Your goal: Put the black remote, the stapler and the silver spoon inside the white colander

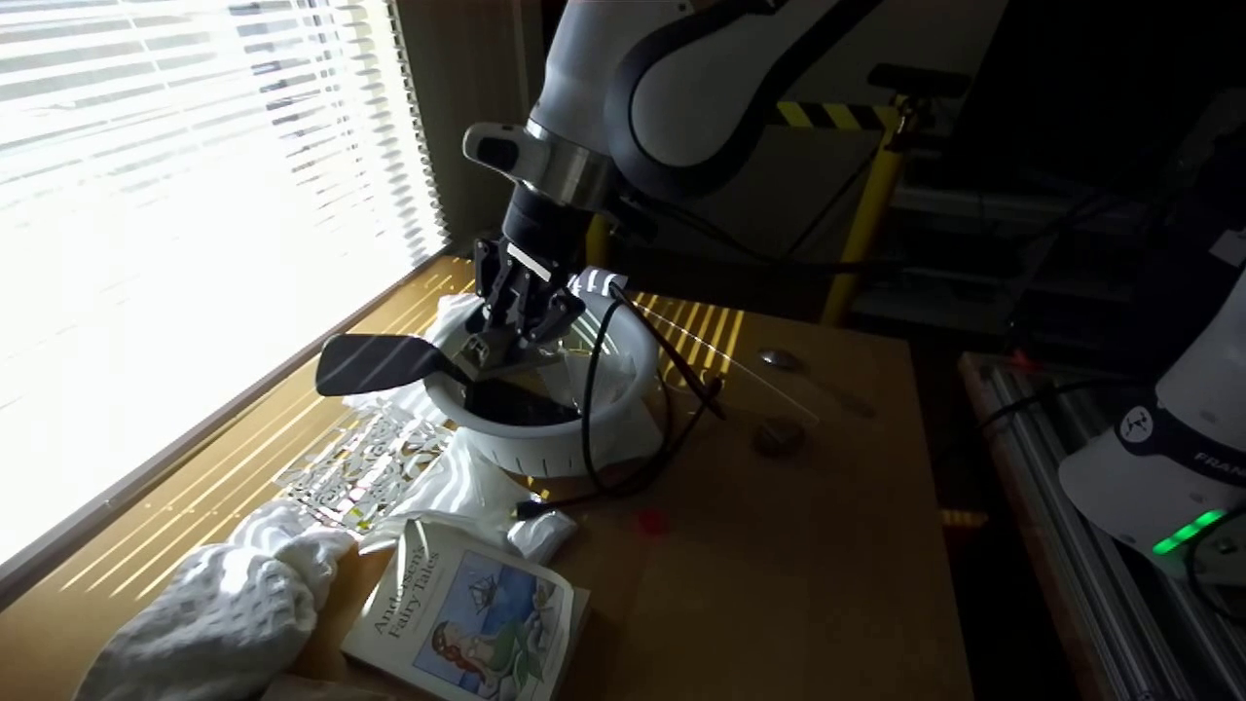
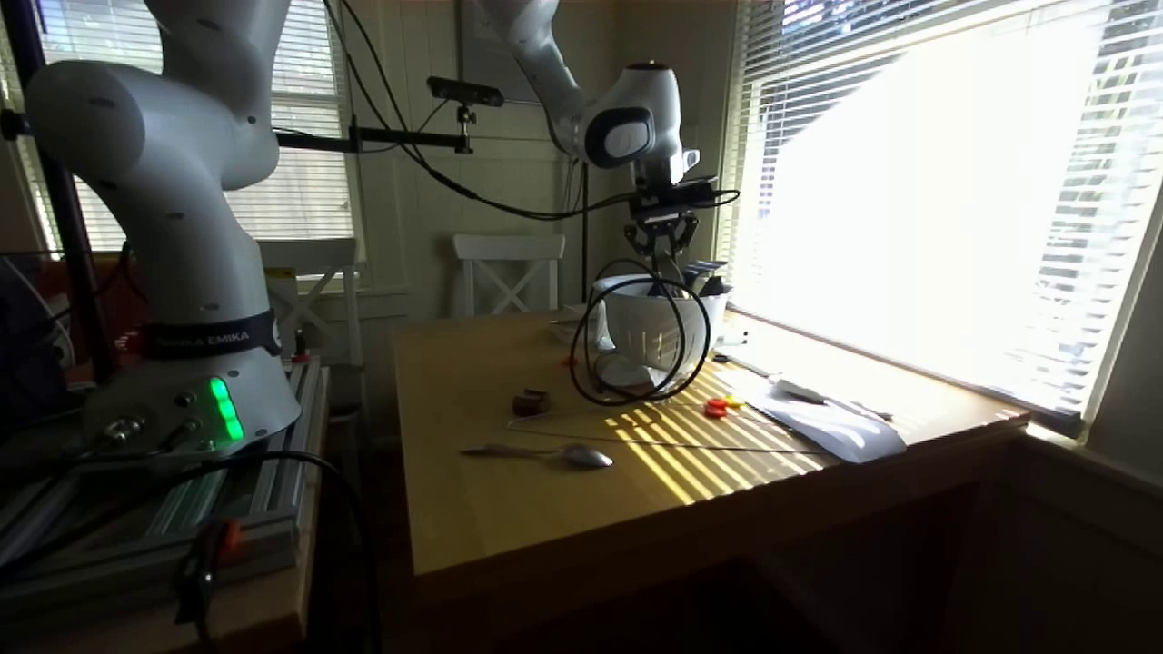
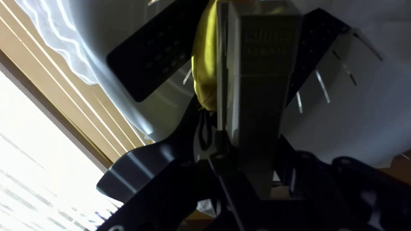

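Observation:
My gripper (image 1: 506,336) is shut on the grey stapler (image 3: 261,64) and holds it over the white colander (image 1: 555,453). The gripper also shows in an exterior view (image 2: 666,254) and in the wrist view (image 3: 251,141). The stapler points down into the colander's opening; whether it touches the contents I cannot tell. A black remote (image 3: 151,57) with buttons lies inside the colander. A second black item with dots (image 3: 316,41) is partly behind the stapler. The silver spoon (image 2: 581,456) lies on the table away from the colander, seen in both exterior views (image 1: 779,360).
A black spatula (image 1: 380,365) sticks out over the colander's rim. A yellow item (image 3: 205,64) is inside. A black cable (image 2: 581,363) loops beside the colander. A book (image 1: 477,613), white cloth (image 1: 224,604) and small brown object (image 2: 530,402) lie on the table.

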`<control>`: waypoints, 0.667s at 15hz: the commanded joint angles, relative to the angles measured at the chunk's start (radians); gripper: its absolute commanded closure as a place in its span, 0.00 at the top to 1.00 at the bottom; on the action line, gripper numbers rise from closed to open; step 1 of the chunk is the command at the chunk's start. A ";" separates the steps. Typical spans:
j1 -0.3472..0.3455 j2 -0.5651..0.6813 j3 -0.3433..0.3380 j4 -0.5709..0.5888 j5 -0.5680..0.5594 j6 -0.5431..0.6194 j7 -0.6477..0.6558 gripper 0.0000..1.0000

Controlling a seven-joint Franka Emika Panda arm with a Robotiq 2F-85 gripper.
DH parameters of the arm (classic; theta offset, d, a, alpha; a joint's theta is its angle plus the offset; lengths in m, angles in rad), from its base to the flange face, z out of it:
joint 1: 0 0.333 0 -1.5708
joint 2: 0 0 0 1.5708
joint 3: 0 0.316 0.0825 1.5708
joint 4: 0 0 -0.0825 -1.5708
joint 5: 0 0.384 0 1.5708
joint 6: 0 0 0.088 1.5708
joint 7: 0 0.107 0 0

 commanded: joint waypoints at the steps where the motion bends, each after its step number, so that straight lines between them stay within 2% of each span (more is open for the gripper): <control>1: -0.104 -0.064 0.046 -0.079 0.208 0.008 -0.241 0.11; 2: -0.104 -0.077 0.025 -0.088 0.245 -0.020 -0.266 0.11; 4: -0.050 -0.096 -0.066 -0.114 0.246 -0.086 -0.256 0.11; 5: -0.036 -0.102 -0.095 -0.115 0.249 -0.125 -0.260 0.61; 6: -0.020 -0.109 -0.125 -0.116 0.251 -0.153 -0.254 0.63; 8: -0.006 -0.136 -0.156 -0.126 0.276 -0.150 -0.284 0.77; 10: -0.037 -0.187 -0.131 -0.156 0.397 -0.092 -0.407 0.91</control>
